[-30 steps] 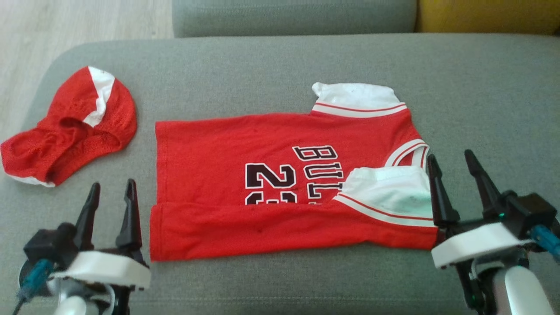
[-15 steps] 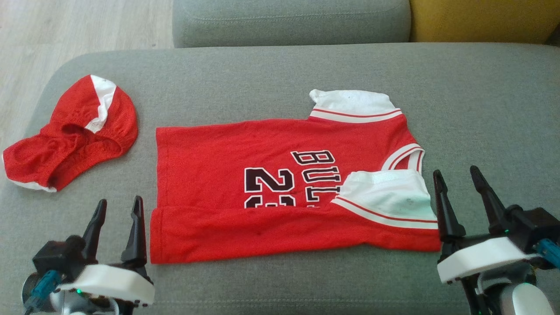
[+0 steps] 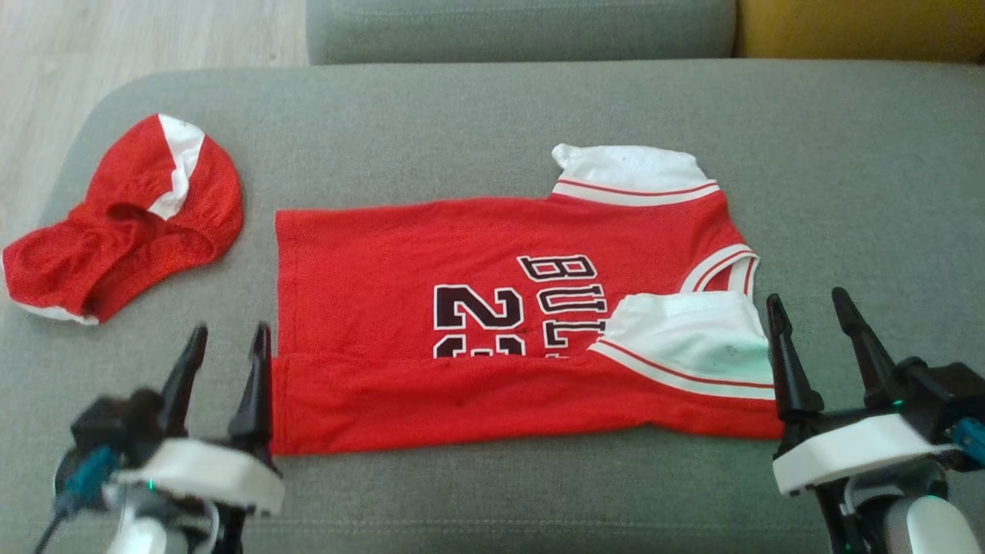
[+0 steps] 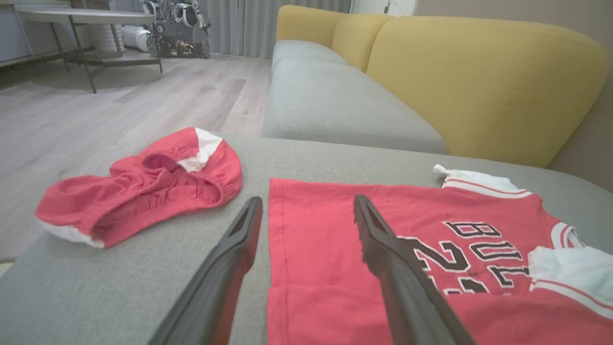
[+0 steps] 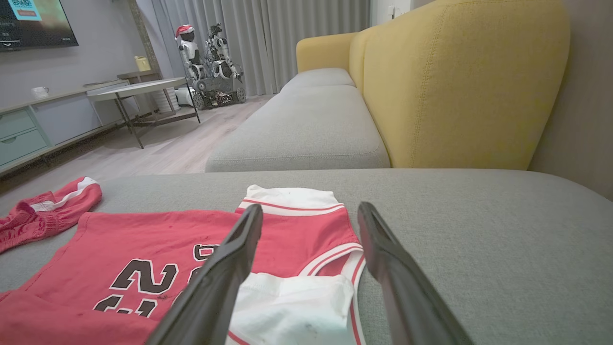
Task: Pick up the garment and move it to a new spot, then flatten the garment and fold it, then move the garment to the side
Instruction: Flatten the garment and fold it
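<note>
1. Grey sofa cushion [image 3: 492, 115] spreads under me, with a yellow backrest [image 5: 455, 86] off to my right and pale wooden floor [image 4: 119, 110] beyond the cushion's far-left edge
2. The red jersey [image 3: 385, 269] lies flat across the middle of the cushion, hem toward my left and collar toward my right; its near long edge is already folded up over the bottom of the number
3. A pair of red shorts [image 3: 131, 223] sits crumpled to the left, apart from the jersey
4. My left gripper [image 3: 232, 329] stands fully spread and holds nothing; its inner finger sits right at the jersey's hem edge, and I cannot tell whether it touches cloth
5. My right gripper [image 3: 806, 296] is likewise wide and empty, just beside the near white sleeve [image 3: 685, 338]
6. I judge the cloth light, thin and limp: it will sag and slide on itself, so lifting from one point would spoil the fold
7. Best hold, I reckon: pinch both layers along the folded near edge, my left at the hem corner, my right at the shoulder end, and carry both ends together
</note>
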